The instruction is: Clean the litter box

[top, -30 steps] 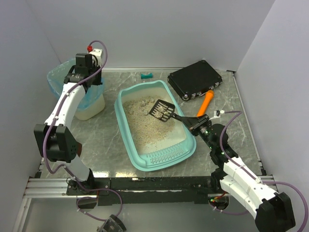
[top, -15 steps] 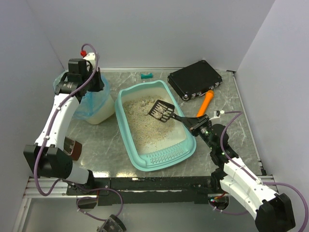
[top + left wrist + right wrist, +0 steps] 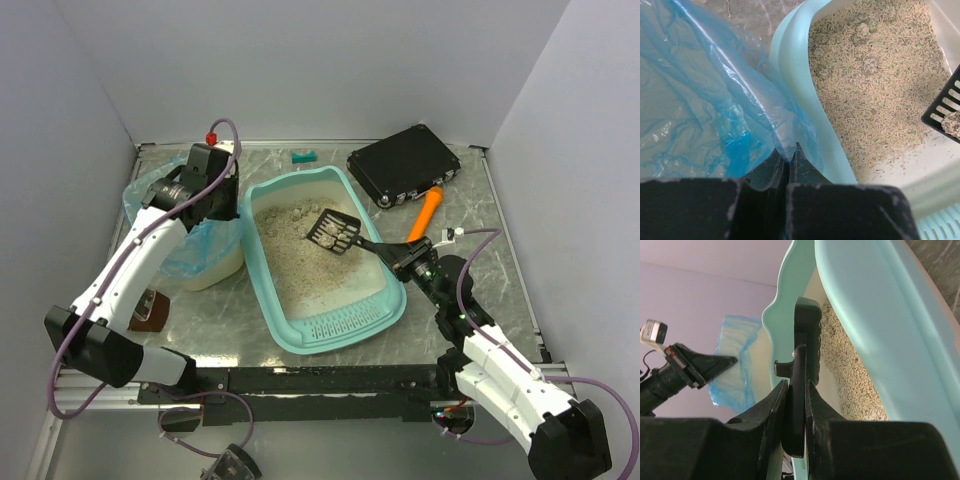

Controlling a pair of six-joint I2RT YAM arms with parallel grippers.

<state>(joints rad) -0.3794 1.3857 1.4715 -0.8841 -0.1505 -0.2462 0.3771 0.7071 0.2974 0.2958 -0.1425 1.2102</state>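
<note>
Walls [image 3: 330,60]: plain lilac-grey panels on 3 sides.
Tabletop [image 3: 220,300]: grey marbled sheet under everything.
Litter box [image 3: 300,335]: teal, mid-tabletop, slotted lip toward the arms; has not moved in the last 1 s.
Bin [image 3: 215,270]: white; 1 s ago a little left of the litter box, now just beside its left rim.
Black case [image 3: 405,165]: far right, unchanged.
Scoop [image 3: 335,230]: black, carrying clumps above the litter, same place.
Left end effector [image 3: 789,152]: pinched tight on the blue bag [image 3: 700,100].
Right end effector [image 3: 796,390]: clamped on the scoop's handle.

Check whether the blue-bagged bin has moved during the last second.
Yes. The blue-bagged bin has slid rightward, closer to the litter box and the near edge, with the left gripper shut on its bag.
</note>
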